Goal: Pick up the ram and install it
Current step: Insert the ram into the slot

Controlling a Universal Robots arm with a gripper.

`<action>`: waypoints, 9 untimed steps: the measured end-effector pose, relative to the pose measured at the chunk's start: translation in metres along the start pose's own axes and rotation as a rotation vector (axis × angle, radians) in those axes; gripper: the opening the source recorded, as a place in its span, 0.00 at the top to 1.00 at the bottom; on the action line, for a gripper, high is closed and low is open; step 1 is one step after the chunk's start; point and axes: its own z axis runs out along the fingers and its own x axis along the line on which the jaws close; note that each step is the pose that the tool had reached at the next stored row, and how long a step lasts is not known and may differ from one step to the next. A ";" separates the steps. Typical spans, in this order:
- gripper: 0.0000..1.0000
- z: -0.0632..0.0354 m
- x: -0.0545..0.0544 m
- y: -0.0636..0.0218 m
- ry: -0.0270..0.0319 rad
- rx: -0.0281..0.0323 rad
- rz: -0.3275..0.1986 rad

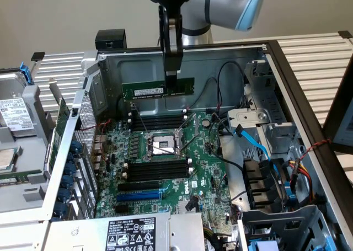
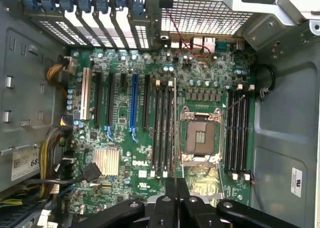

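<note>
Ram (image 1: pixel 146 90) hangs pinched toward its 3 o'clock end by the closed gripper (image 1: pixel 172 74), at 12 o'clock from the CPU socket (image 1: pixel 161 146); so off-centre a grip could tilt it, jamming it askew in the black memory slots (image 1: pixel 160 122).

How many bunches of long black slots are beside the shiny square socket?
2. One bank of black slots sits on the socket's side nearer the held ram; the other bank sits on the opposite side, beside the blue slot. None looks hidden.
</note>
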 end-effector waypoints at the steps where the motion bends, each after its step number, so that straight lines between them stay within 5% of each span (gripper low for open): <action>1: 0.88 0.0010 -0.001 0.0003 0.0046 -0.0001 0.000; 3: 0.88 0.0039 -0.002 0.0014 0.0180 -0.0001 0.002; 4: 0.88 0.0060 -0.002 0.0021 0.0201 -0.0003 0.004; 9: 0.88 0.0083 -0.003 0.0032 0.0203 -0.0003 0.006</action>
